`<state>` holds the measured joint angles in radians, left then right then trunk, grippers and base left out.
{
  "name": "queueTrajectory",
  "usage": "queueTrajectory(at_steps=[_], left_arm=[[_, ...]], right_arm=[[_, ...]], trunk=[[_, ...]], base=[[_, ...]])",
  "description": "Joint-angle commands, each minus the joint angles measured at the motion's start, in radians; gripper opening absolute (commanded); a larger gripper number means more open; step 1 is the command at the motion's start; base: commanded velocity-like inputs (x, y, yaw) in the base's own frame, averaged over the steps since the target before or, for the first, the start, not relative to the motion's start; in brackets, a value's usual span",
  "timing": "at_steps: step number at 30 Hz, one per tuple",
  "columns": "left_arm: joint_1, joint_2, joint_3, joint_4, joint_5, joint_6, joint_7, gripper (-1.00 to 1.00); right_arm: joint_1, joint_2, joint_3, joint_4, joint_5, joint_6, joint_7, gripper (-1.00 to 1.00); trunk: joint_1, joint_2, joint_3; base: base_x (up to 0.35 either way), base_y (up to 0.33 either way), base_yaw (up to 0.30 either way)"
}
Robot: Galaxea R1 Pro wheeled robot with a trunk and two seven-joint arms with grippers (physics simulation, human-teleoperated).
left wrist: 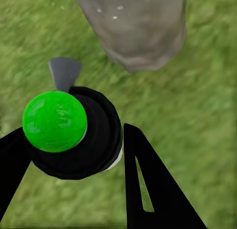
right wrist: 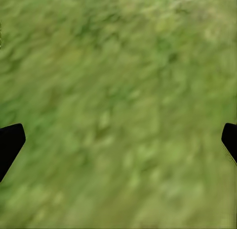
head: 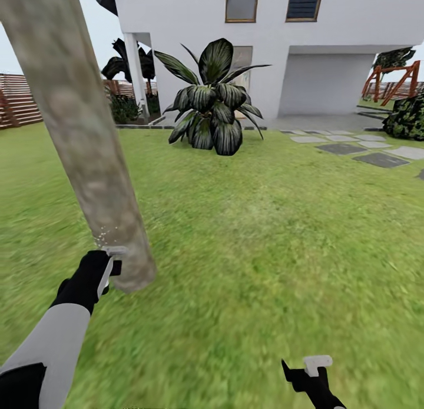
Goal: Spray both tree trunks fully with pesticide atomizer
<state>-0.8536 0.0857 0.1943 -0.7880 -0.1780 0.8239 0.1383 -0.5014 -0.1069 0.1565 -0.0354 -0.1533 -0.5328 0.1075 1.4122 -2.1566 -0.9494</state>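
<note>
A thick mottled grey-tan tree trunk (head: 76,132) leans across the left of the head view, its foot in the grass lawn (head: 265,232). My left gripper (head: 108,269) is right beside the trunk's base, shut on the pesticide atomizer (head: 113,253). In the left wrist view the atomizer (left wrist: 69,132) shows a bright green round top on a black body between my black fingers (left wrist: 148,179), its grey nozzle facing the trunk (left wrist: 138,26). A few white specks float by the trunk. My right gripper (head: 315,368) hangs open over bare grass, its fingertips (right wrist: 10,142) far apart.
A large dark-leaved plant (head: 212,103) stands ahead in front of a white house (head: 330,44). Grey stepping stones (head: 359,147) lie at the right, with a dark bush (head: 409,117) and a red wooden frame (head: 394,79) beyond. A slatted fence (head: 17,100) runs at the far left.
</note>
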Motion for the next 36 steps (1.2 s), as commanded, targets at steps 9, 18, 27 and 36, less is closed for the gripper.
queueTrajectory(at_steps=[9,18,27,36], left_arm=[[-0.002,0.002,0.001,-0.001,-0.007,0.004,-0.001,-1.00],[-0.002,0.001,0.001,-0.002,-0.007,0.006,0.000,-1.00],[0.000,0.000,0.003,-0.001,-0.008,0.024,0.001,-1.00],[0.011,-0.002,0.004,0.000,-0.006,0.024,0.001,-1.00]], right_arm=[[0.000,0.000,0.006,0.000,-0.011,-0.003,0.006,1.00],[0.000,0.000,0.006,0.001,-0.011,-0.003,0.006,1.00],[0.000,0.000,0.006,0.000,-0.011,-0.003,0.006,1.00],[0.000,0.000,0.006,0.000,-0.011,-0.003,0.006,1.00]], trunk=[[0.000,0.000,-0.001],[0.000,0.000,-0.001],[0.000,0.000,-0.001],[0.000,0.000,-0.001]], base=[[0.037,-0.276,0.260],[0.021,-0.274,0.015],[0.264,-0.162,0.082],[0.226,-0.199,0.272]])
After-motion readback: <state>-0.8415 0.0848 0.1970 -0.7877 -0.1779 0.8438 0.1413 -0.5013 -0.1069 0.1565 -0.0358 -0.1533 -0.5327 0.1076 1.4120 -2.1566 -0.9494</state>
